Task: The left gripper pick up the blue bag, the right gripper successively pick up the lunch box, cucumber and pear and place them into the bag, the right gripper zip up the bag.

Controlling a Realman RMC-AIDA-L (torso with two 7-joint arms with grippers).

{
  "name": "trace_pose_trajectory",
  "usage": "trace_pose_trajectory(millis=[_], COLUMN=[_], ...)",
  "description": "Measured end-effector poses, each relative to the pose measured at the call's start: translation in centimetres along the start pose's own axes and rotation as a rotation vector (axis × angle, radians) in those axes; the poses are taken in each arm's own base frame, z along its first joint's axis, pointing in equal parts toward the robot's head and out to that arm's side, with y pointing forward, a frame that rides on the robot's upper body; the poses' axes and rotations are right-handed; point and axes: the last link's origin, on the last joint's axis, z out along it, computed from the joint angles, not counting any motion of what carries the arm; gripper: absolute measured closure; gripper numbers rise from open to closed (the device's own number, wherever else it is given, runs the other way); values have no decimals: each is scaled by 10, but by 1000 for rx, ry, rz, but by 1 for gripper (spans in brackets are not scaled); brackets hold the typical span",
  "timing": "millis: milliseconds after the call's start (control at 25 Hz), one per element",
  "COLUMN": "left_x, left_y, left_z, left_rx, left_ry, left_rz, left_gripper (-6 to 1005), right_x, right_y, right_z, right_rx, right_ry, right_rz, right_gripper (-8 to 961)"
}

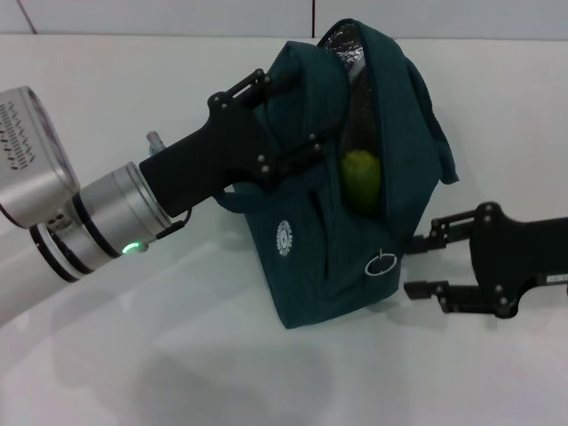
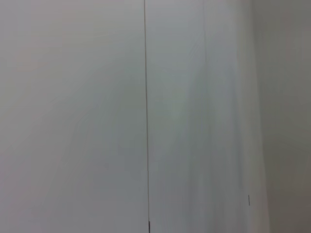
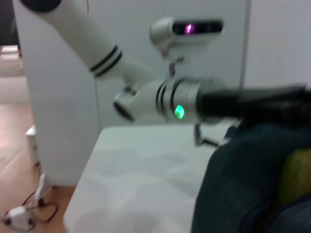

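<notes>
The blue bag [image 1: 355,195] stands tilted on the white table [image 1: 177,355], its mouth gaping toward twelve o'clock so the silver quilted lining [image 1: 346,49] shows at the top. Inside the unzipped slit sits the pear [image 1: 361,177], yellow-green, wedged about halfway down the opening. Neither the lunch box nor the cucumber can be seen; the dark interior hides anything below the pear. The zipper's metal ring pull [image 1: 380,264] hangs at the low end of the slit, near five o'clock from the pear, and a small white round logo [image 1: 283,238] marks the bag's side.

The left gripper [image 1: 306,111] reaches in from nine o'clock, its fingers clamped on the bag's upper fabric, holding it up. The right gripper [image 1: 417,266] lies at three o'clock, just beside the bag's lower edge near the ring pull, its two fingers spread apart with nothing between them.

The right wrist view alone shows the left arm's green light [image 3: 180,112] from the far side, a blurred edge of the pear [image 3: 296,174] and that arm's wrist camera. The left wrist view shows only a pale wall [image 2: 73,116] with a thin vertical seam.
</notes>
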Motion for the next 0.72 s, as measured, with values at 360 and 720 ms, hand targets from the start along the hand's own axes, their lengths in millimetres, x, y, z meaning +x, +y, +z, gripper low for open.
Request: trace_pose_trajectory(millis=[360,720], left_x=[0,1], left_y=[0,1], left_z=[1,1], left_rx=[-3,-12], left_ry=[1,5], left_rz=[1,3], left_gripper=[225,225], right_x=[9,8], right_y=[-14,-11], right_z=[14,34], right_rx=[60,-22], right_ry=[63,101], right_rz=[12,-12], right_gripper=[508,517])
